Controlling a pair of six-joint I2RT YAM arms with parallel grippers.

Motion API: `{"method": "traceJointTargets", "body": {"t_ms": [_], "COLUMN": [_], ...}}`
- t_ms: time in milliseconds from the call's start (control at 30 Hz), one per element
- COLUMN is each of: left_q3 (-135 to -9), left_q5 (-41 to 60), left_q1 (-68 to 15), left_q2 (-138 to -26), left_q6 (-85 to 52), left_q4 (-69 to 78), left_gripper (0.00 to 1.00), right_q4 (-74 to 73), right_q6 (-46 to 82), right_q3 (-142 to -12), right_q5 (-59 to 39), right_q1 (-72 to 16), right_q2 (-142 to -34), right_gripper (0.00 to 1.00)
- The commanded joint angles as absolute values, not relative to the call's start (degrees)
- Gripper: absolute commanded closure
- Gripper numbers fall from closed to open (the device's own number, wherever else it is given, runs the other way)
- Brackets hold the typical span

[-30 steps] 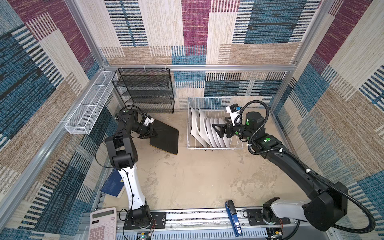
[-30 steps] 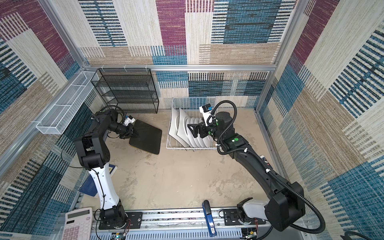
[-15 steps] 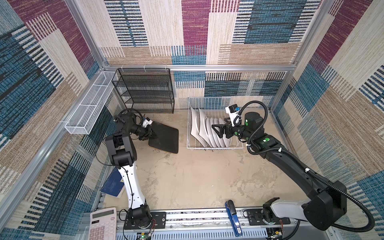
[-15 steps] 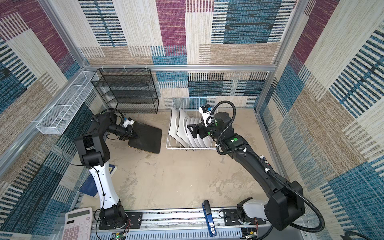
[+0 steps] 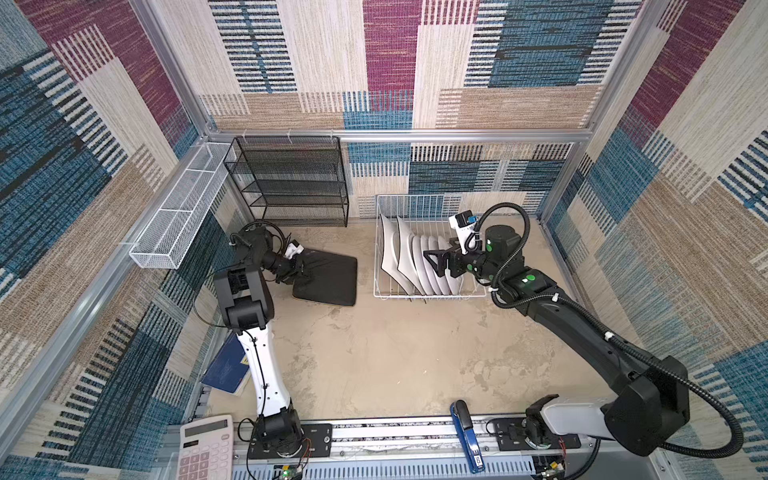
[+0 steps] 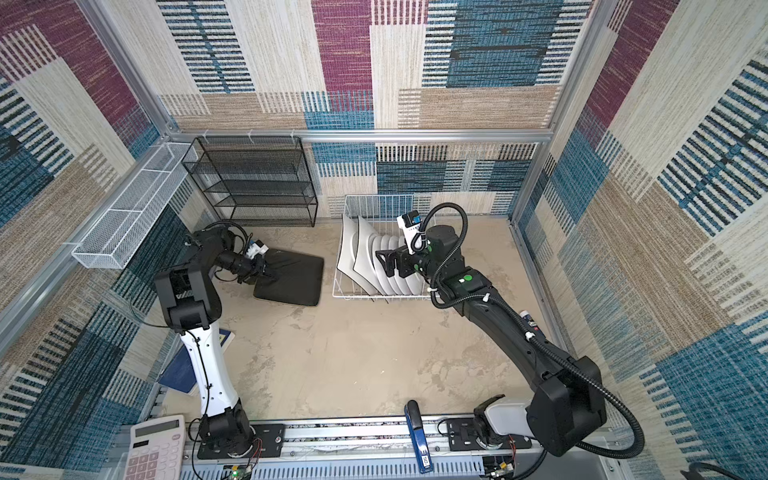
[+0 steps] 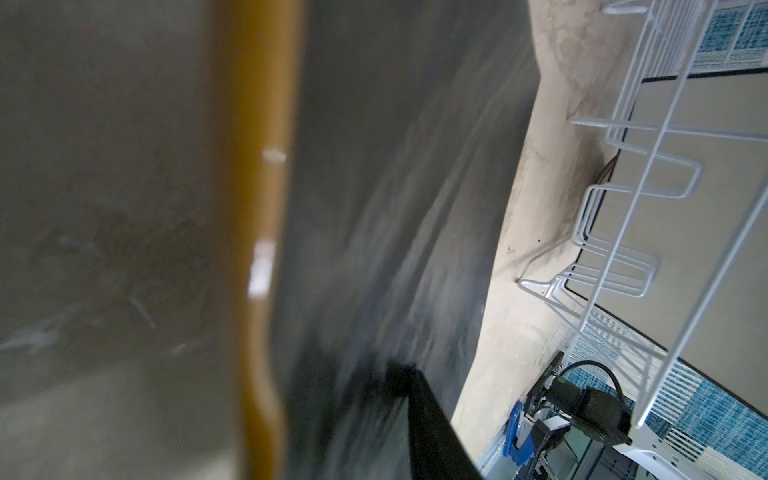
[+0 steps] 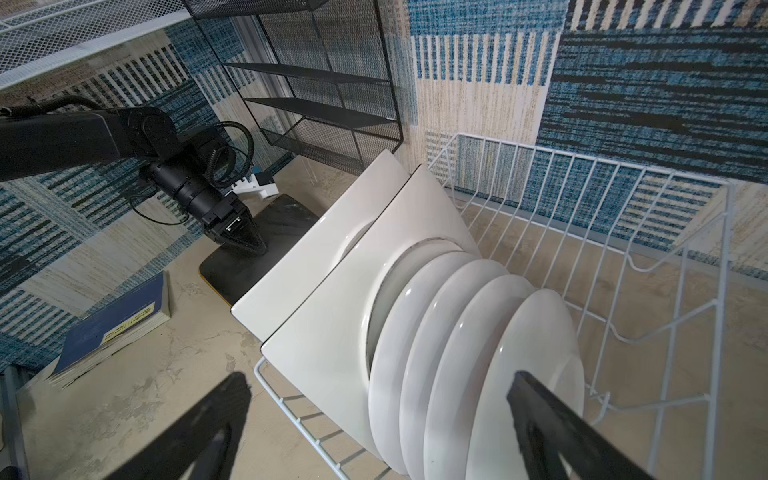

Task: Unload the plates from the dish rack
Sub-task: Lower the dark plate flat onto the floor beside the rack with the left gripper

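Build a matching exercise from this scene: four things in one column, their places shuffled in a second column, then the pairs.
1. black-backed square plate
2. round white plates
3. blue stapler
4. dark blue book

A. standing in the white wire dish rack
B. on the front rail
C. flat on the table, left of the rack
D. at the table's left edge

Pairs: 1-C, 2-A, 3-B, 4-D.

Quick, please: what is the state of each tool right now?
Left tool: at the edge of the black plate; whether it is open or closed cannot be told.
Right tool: open, holding nothing, above the racked plates.
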State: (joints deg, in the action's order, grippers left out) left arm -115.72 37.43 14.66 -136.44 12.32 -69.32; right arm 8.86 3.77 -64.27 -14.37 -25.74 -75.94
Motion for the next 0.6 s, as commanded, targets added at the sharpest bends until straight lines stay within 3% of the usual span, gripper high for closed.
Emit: {"method": "traceJointTargets", "body": {"t_ms": [0,567], "left_q3": [-116.0,-109.1], "left_q5": [28.5,29.4], "left_q1": [14.7,14.8], "left_q2": [-137.2,-135.7], "left_q6": [11.2,4.3], "left_q4": [-69.2,-63.2], "left_gripper": [0.65,0.59], "right_q4": [8.3,6.9], "right_q6": [2.7,2.6], "right_q3": [-65.0,-66.2], "right_q5": [-13.1,-13.4], "right_q1": [-25.8,-25.8], "right_q2": [-76.1,-76.0], "right_gripper": [0.01,0.01]}}
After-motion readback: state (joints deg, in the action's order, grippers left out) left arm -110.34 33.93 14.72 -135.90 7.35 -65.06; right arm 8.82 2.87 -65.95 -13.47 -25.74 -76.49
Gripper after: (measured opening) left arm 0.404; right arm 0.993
